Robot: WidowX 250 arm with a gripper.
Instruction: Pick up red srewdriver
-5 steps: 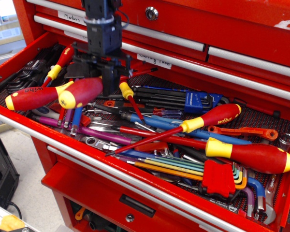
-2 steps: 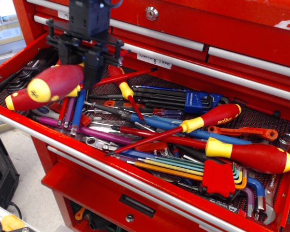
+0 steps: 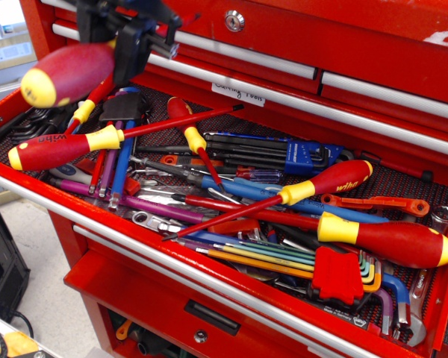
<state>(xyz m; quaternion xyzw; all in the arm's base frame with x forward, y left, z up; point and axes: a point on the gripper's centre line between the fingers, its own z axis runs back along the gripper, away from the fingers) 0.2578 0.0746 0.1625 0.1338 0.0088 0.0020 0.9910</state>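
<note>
In the upper left of the frame our gripper [image 3: 127,37] is pinching the red srewdriver [image 3: 69,73] just past its fat handle, black fingers closed on either side, and the tool now hangs in the air, clear of the open tool drawer [image 3: 209,265]. A second ago that same handle lay low among the clutter, beside the slimmer wiha screwdriver [image 3: 63,148]; a moment later it had risen a little and swung left, and now it has climbed to the top corner, with its yellow butt cap [image 3: 37,87] pointing toward the left edge. The slimmer tool has stayed where it was, along with the hex key set [image 3: 299,155] in the middle and the other large red screwdriver [image 3: 392,240] at the lower right, so we judge the lift disturbed nothing else. The shaft end sticks out to the right of the gripper body. For the task this means the pick is essentially done: the right tool is off the pile and carried. What remains, as we read it, is holding it steady, since the heavy bulbous handle sits well to one side of the pinch and could tip or rotate in the grasp.
</note>
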